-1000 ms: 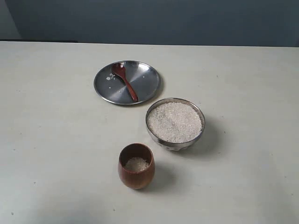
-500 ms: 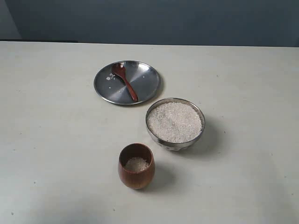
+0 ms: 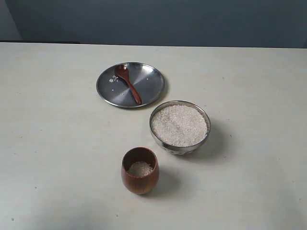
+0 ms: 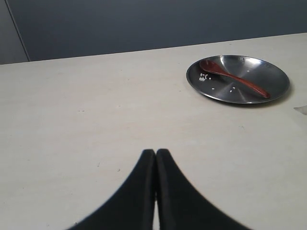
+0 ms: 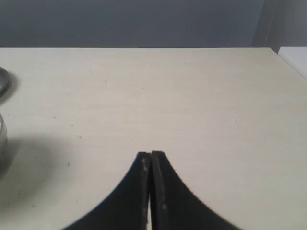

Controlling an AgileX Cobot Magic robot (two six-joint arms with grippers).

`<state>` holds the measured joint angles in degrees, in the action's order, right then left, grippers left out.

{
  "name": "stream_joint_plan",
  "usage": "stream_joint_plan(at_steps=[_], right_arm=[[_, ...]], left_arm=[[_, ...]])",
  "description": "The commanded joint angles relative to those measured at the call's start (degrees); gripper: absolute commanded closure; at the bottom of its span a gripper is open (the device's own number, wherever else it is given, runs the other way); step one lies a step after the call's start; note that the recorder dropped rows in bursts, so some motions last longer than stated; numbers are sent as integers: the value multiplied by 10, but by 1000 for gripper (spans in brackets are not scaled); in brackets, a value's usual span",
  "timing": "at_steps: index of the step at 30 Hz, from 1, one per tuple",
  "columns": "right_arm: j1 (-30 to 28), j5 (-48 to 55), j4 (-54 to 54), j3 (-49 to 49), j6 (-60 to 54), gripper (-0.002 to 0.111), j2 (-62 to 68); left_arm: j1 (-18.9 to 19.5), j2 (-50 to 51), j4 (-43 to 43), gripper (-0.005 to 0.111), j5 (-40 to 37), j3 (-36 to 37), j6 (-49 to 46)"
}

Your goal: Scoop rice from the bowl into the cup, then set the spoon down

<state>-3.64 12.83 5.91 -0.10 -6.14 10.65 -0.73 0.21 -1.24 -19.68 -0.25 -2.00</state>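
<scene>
On the plate [image 3: 151,80] lies the spoon [image 3: 128,84], far from left fingers [image 4: 136,194] and right fingers [image 5: 165,194], all pressed together.

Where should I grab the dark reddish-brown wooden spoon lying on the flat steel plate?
Probably the slim dark wooden spoon is best taken by its long thin handle near the free end, from above, pinching across it, since it lies flat on the shallow steel plate.

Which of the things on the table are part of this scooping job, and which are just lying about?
Job: rice, heaped in the bowl; cup, holding some rice; spoon, lying on the plate.
Lying about: plate; stray grains on it.
</scene>
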Motion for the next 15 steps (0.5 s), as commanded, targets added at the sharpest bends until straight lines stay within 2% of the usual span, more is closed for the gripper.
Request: stream_joint_plan(at_steps=[1,11,15], right_arm=[[-3,8,-9,1,4,108,-2],[-3,8,-9,1,4,108,-2],[-3,19,-7,1,61,108,-2]], left_arm=[[1,-2,0,106,6,2,0],[1,-2,0,106,6,2,0],[1,-2,0,106,6,2,0]])
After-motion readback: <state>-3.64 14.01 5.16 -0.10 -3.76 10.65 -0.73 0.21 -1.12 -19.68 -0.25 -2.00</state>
